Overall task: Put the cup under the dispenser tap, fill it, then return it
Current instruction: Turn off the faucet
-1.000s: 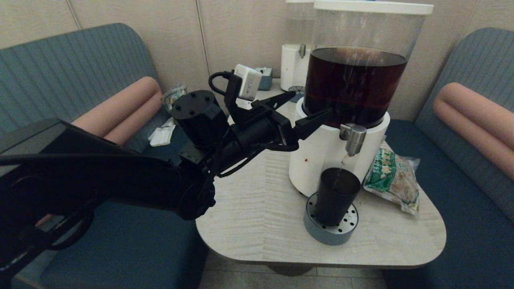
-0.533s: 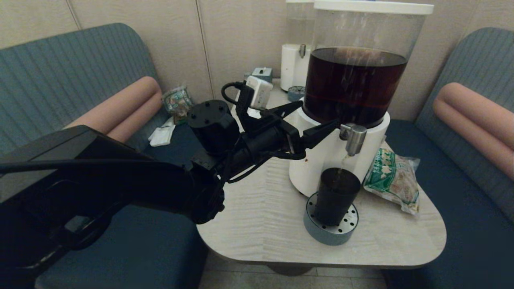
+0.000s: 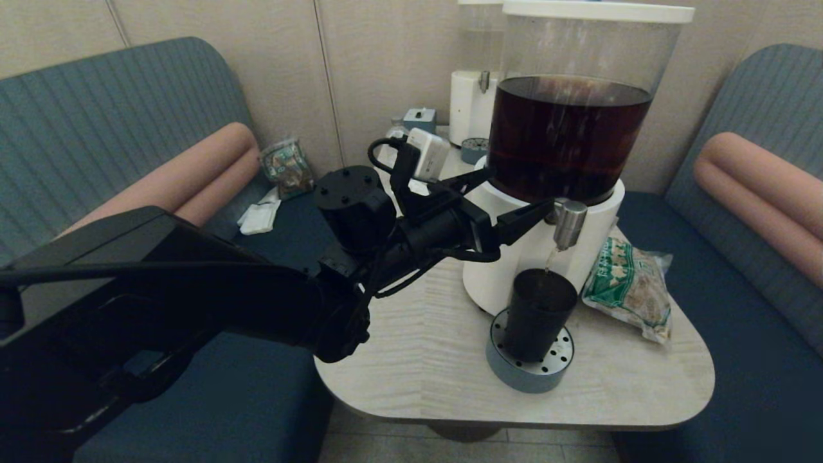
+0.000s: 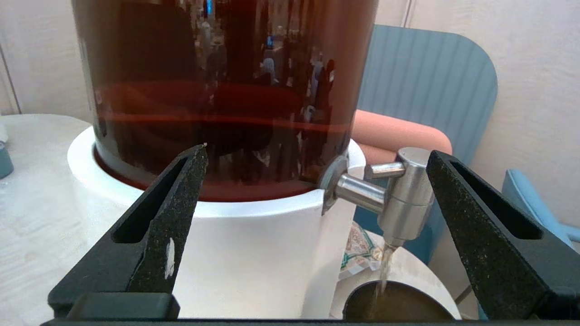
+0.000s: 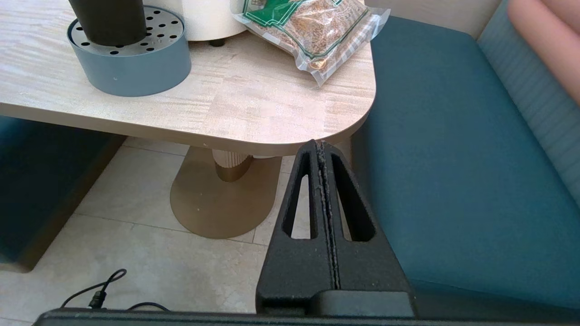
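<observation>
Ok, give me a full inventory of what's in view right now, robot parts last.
cup: one, near-black, on the drip tray under the tap, drink streaming in.
dispenser tap: one, brushed steel, on the big dispenser's white base.
big dispenser: one, white base, dark brown drink, on the table.
drip tray: one, blue-grey, perforated top, in front of the dispenser.
snack bag: one, green and clear, right of the dispenser.
second dispenser: one, pale, behind.
table: one, light wood.
benches: two, teal, either side.
left end effector: open, one finger beside the tap.
right end effector: shut, low beside the table's edge.
</observation>
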Robot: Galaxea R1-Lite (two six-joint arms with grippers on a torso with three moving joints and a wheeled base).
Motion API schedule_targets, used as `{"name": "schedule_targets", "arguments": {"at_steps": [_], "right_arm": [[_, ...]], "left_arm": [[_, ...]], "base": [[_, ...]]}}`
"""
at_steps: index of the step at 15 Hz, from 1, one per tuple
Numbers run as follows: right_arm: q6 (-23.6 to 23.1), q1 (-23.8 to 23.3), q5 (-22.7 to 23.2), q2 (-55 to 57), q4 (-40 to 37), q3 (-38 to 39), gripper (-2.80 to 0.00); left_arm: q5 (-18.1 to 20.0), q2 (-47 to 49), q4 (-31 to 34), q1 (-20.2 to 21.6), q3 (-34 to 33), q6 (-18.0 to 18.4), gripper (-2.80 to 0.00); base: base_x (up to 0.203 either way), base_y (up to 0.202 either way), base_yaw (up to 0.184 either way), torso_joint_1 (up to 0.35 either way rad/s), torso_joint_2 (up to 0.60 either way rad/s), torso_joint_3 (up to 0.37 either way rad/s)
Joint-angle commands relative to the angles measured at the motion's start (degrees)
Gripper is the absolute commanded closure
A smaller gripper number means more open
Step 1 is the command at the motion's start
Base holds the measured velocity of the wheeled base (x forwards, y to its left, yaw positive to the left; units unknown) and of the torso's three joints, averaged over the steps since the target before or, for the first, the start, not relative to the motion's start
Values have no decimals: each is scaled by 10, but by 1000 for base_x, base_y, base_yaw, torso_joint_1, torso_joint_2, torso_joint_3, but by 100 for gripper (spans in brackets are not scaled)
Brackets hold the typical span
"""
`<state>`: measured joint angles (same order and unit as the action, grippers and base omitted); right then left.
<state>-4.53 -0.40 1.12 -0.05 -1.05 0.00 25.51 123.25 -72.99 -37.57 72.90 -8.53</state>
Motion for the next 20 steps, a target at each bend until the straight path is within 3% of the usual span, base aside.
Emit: {"name": "schedule_targets", "arguments": {"at_steps": [1,11,20], "right_arm": [[0,0,0,0,0,0,0],[0,0,0,0,0,0,0],[0,0,0,0,0,0,0]], "left_arm": [[2,12,-4,0,13,-1,-280],[3,75,9,0,101,-1,-280],[2,54,7,-1,92,0,-280]], "base": [[0,0,0,0,0,0],[0,0,0,0,0,0],[0,0,0,0,0,0]]}}
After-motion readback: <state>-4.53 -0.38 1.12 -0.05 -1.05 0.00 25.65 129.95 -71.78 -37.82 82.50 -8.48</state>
